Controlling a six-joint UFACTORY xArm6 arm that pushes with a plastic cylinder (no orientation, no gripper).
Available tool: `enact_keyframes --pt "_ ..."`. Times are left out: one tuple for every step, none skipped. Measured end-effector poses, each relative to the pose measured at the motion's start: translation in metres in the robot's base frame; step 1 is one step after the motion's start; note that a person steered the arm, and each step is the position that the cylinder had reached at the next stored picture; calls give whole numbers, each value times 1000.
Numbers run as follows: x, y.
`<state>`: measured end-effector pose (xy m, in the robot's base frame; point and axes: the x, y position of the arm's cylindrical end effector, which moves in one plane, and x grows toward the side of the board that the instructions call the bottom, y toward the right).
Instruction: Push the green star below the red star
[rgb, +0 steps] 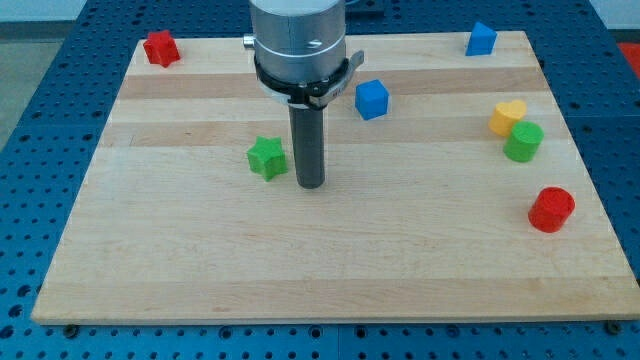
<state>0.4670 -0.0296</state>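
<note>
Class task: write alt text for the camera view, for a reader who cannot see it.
My tip rests just right of the green star on a wooden board. The red star sits at the top-left corner, far from both.

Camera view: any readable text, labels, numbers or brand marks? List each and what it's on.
None readable.
Blocks, including the green star and red star: plain faces, no marks.
Wooden board: only grain.
Arm's metal housing above my tip: no label legible.
</note>
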Motion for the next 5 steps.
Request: enact_keyframes --pt "-28 -24" --pt "-51 -62" --pt "-51 -80" --pt "-51 -91" --pt "-53 -122"
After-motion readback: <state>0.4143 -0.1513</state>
